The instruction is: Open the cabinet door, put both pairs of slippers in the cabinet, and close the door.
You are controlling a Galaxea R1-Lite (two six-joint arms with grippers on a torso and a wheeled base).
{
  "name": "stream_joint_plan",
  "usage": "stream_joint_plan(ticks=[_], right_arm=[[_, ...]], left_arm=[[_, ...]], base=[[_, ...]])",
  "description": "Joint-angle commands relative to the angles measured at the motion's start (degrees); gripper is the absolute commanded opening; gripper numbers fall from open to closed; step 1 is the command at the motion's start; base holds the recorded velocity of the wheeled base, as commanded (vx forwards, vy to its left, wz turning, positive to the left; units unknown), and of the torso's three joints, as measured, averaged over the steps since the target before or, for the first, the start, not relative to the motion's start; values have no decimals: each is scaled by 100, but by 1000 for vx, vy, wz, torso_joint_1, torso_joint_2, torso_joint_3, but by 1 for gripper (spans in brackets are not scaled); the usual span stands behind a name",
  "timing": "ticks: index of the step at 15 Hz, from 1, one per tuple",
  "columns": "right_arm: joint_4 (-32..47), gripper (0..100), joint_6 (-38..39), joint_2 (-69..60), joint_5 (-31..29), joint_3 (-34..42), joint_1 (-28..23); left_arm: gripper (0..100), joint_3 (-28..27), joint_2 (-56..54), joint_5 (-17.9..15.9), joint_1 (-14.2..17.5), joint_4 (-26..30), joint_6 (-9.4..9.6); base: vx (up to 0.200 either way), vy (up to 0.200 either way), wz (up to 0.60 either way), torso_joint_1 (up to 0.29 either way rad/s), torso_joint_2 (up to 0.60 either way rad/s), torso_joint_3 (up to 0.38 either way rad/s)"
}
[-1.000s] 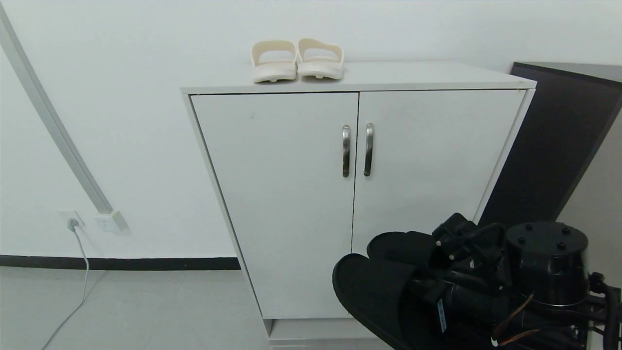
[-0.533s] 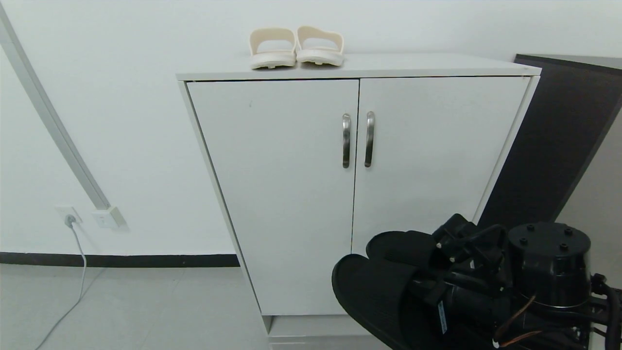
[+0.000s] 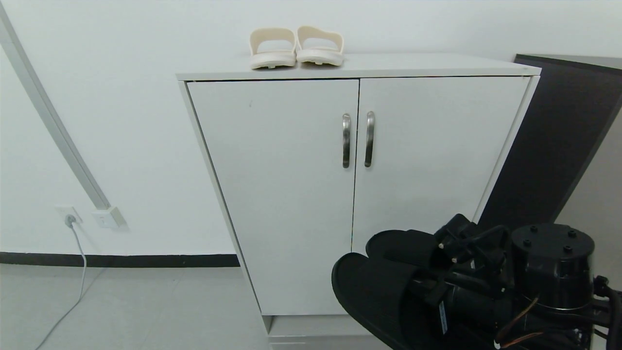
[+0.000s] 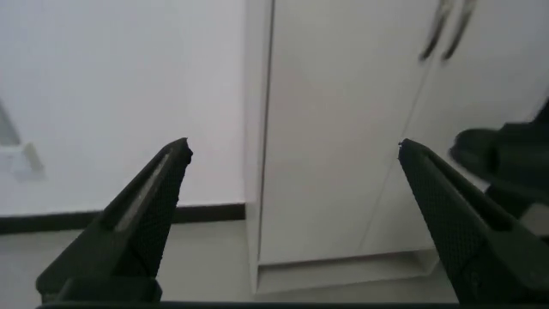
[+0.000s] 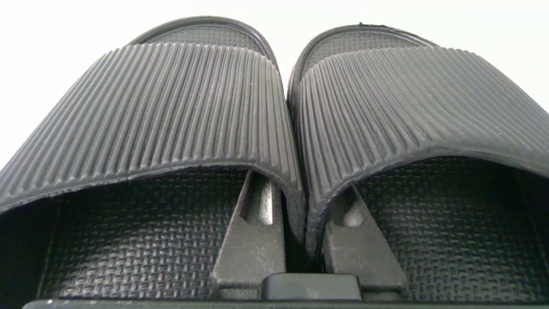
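Observation:
The white cabinet [image 3: 291, 194] stands against the wall with both doors shut, two metal handles [image 3: 346, 141] side by side at the middle. A cream pair of slippers [image 3: 296, 47] rests on its top. My right gripper [image 3: 437, 279] is low at the lower right, in front of the right door, shut on the black pair of slippers [image 3: 379, 287]. In the right wrist view its fingers [image 5: 257, 232] pinch the inner edges of both black slippers [image 5: 171, 112] together. My left gripper [image 4: 292, 154] hangs open with nothing between its fingers, facing the cabinet [image 4: 343, 129] and the black slippers [image 4: 506, 154].
A dark panel [image 3: 559, 141] leans against the cabinet's right side. A wall socket with a grey cable [image 3: 73, 221] and a slanted wall conduit [image 3: 48, 116] are to the left. Grey floor [image 3: 146, 311] lies open left of the cabinet.
The head camera shifted during the first half second, so the cabinet sits slightly higher in the picture; since then the view has held still, but the left gripper has moved up and is still moving. The right gripper keeps the black slippers.

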Motion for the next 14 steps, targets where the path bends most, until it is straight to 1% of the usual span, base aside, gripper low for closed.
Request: stream_joint_plan(ticks=[1, 2, 3, 5, 6, 7, 8, 9, 10, 11, 12, 13, 14], right_arm=[[-2, 0, 4, 15, 0, 12, 0], [7, 0, -5, 33, 0, 4, 9], [-2, 0, -5, 77, 0, 4, 0], [-2, 0, 12, 86, -9, 4, -8], [-2, 0, 30, 86, -17, -5, -8], [-2, 0, 30, 112, -35, -14, -8], [-2, 0, 39, 191, -35, -23, -8], [-2, 0, 39, 217, -26, -31, -8], [-2, 0, 39, 244, -35, -31, -17], [-2, 0, 48, 244, -61, -5, -17], [-2, 0, 48, 253, -53, 4, -17], [-2, 0, 56, 261, -35, 4, -17], [-2, 0, 48, 279, -26, 4, -17]], left_arm=[[100, -667, 1819, -701, -37, -773, -107], [100, -738, 2328, -780, -72, -1019, -107], [100, -817, 2821, -762, -212, -1212, -98], [100, -1054, 3524, -727, -652, -1678, -195], [100, -1274, 3796, -692, -951, -1739, -221], [100, -1564, 4077, -490, -1381, -1739, -239], [100, -1836, 4385, -173, -1891, -1748, -274], [100, -1986, 4552, 46, -2216, -1757, -283], [100, -2258, 4868, 468, -2840, -1792, -283], [100, -2469, 5106, 706, -3236, -1792, -283], [100, -2627, 5290, 890, -3517, -1801, -274], [100, -2794, 5484, 978, -3728, -1880, -274], [100, -2900, 5695, 969, -3798, -2029, -265]], base=[[0, 0, 0, 0, 0, 0], [0, 0, 0, 0, 0, 0], [0, 0, 0, 0, 0, 0], [0, 0, 0, 0, 0, 0], [0, 0, 0, 0, 0, 0], [0, 0, 0, 0, 0, 0], [0, 0, 0, 0, 0, 0], [0, 0, 0, 0, 0, 0], [0, 0, 0, 0, 0, 0], [0, 0, 0, 0, 0, 0], [0, 0, 0, 0, 0, 0], [0, 0, 0, 0, 0, 0], [0, 0, 0, 0, 0, 0]])
